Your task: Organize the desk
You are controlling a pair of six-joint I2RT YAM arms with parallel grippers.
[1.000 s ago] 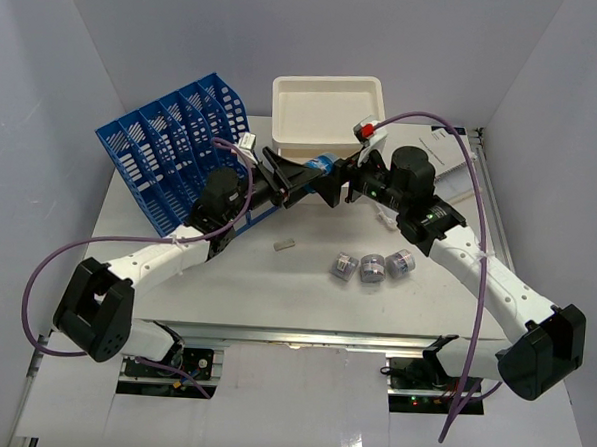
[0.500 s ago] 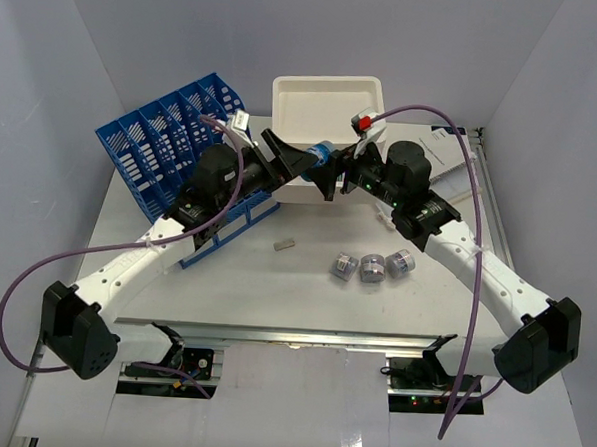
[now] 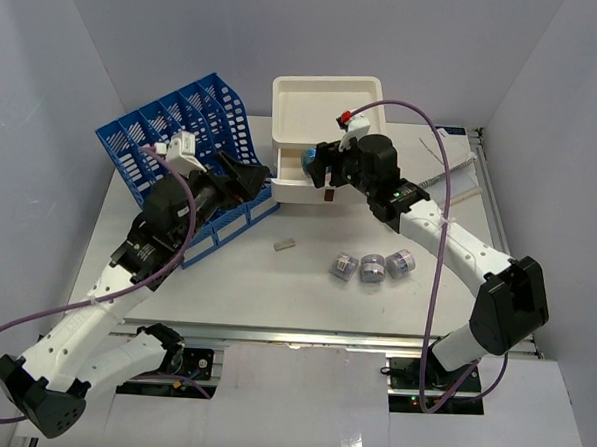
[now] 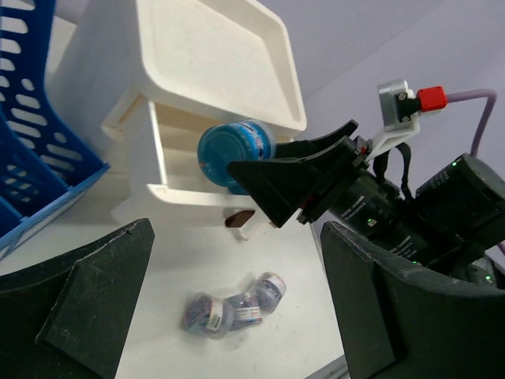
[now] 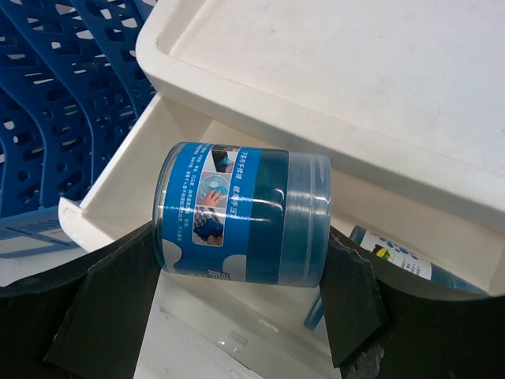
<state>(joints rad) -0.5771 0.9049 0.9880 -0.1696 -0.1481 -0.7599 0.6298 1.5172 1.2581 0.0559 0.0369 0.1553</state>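
Clamping a blue cylindrical plastic jar with a printed label (image 5: 241, 217) sideways between its black fingers, our right claw (image 5: 237, 272) now hangs directly above the pulled-out top drawer (image 5: 118, 193) of the cream plastic drawer box (image 3: 324, 110). A second ago both our claws met around this jar, short of the box. Since then the right one has carried it forward over the drawer, and our left claw (image 3: 253, 177) has drawn back to the left, its jaws wide apart and holding nothing. We judge that the left arm's part is finished and that only the drop into the drawer remains for this jar.

Just past the right claw's far finger, inside the drawer, lies what seems to be another blue-lidded container (image 5: 390, 253), though we see only a sliver of it. Beside the left claw stands the blue slotted plastic file rack (image 3: 177, 147).

Beneath both claws spreads the large flat white desk (image 3: 225, 280), matt, with a silver metal rail (image 3: 303, 336) along its near edge. On it, nearer than the right claw, sit three small purple-grey jars (image 3: 371, 265) in a close row and a small grey scrap (image 3: 285, 245), so the tidying is not over.
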